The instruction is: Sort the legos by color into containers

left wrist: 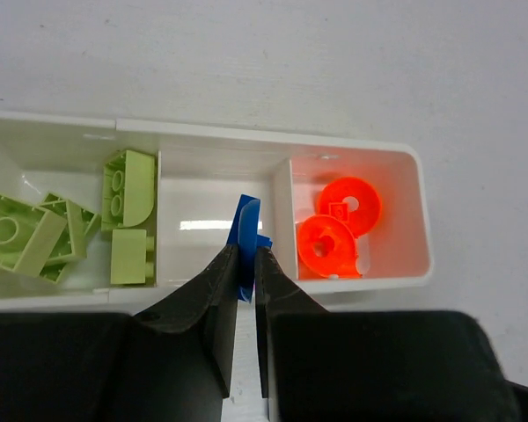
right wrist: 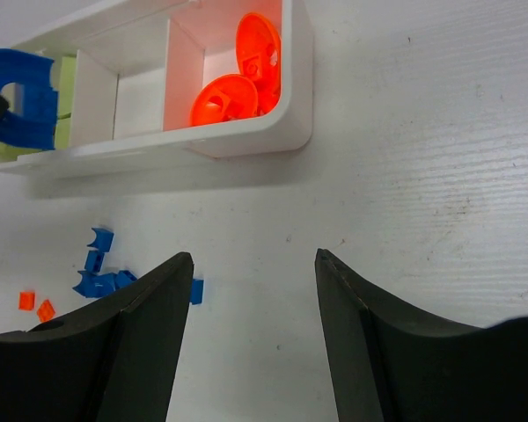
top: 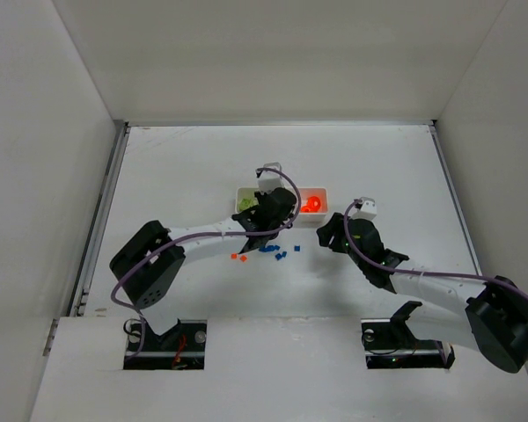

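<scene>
Currently left end effector [left wrist: 245, 264] pinches a blue lego [left wrist: 245, 221] over the mid compartment [left wrist: 202, 189] of the white tray [left wrist: 352, 151]; green legos [left wrist: 128, 189] in left compartment, orange-red discs [left wrist: 348, 204] in right. Right end effector [right wrist: 253, 264] spread above bench [right wrist: 422, 176], loose blue bricks [right wrist: 97, 281] nearby.

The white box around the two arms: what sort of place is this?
Likely a robot lab test cell: plain white walls enclose the table, two robot arms are mounted at its near edge, and a three-compartment tray and tiny lego bricks lie there.
</scene>
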